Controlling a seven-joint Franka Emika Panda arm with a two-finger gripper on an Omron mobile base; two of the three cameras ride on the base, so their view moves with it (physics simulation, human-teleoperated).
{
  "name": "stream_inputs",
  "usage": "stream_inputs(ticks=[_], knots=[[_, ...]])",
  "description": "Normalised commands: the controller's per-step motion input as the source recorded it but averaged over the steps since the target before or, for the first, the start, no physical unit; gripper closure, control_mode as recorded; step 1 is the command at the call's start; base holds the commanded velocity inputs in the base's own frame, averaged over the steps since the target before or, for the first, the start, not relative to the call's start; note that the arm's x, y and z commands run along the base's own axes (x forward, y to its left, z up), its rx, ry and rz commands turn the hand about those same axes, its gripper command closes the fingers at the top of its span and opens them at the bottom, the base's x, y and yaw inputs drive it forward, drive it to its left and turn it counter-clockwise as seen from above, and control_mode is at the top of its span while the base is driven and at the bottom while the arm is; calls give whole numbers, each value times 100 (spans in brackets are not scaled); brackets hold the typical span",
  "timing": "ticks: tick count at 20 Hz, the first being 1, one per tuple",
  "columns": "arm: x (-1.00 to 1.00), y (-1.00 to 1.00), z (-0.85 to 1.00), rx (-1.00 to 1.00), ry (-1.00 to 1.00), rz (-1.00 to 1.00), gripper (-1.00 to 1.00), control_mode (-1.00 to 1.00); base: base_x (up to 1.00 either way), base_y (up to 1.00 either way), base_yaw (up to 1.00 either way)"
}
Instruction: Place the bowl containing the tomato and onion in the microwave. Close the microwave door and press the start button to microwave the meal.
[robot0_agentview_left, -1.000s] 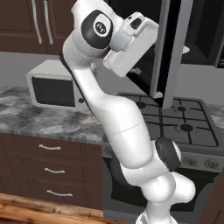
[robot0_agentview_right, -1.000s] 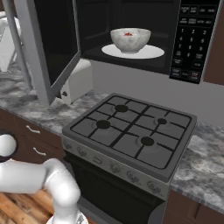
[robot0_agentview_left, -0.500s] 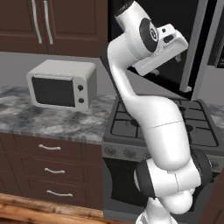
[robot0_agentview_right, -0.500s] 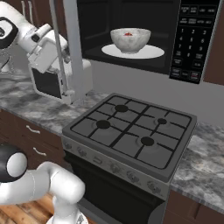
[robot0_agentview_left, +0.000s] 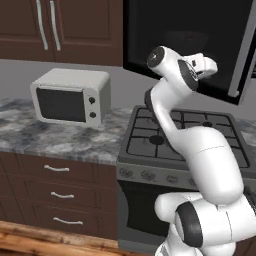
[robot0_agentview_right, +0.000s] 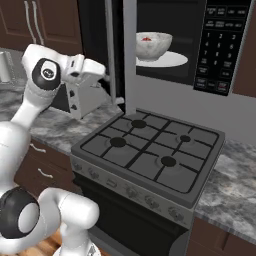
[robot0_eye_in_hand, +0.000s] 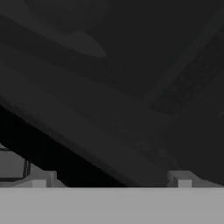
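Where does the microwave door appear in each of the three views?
Left base view: the microwave door is the dark glass panel across the top right, its silver handle at the far right.
Right base view: it stands nearly edge-on at top centre, left of the bowl.
Hand view: dark glass close ahead.
Shared landmark: the stove below it in both base views.

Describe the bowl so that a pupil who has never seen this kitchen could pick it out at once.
Find the black microwave mounted above the gas stove. Inside its cavity, a white turntable carries the bowl: round, pale and speckled, with something red inside. It is the only dish inside that cavity.
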Motion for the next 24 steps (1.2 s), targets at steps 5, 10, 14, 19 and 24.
stream_inputs(ticks=[5, 10, 14, 19, 24], knots=[[86, -50, 21, -10, -6, -1, -100, -100, 0, 0, 0], [70, -58, 32, -5, 6, -3, -100, -100, 0, 0, 0], [63, -78, 0, 1, -9, 0, -100, -100, 0, 0, 0], [58, -82, 21, 16, -18, 1, -100, -100, 0, 0, 0], [67, -90, 22, 34, -24, 9, -100, -100, 0, 0, 0]])
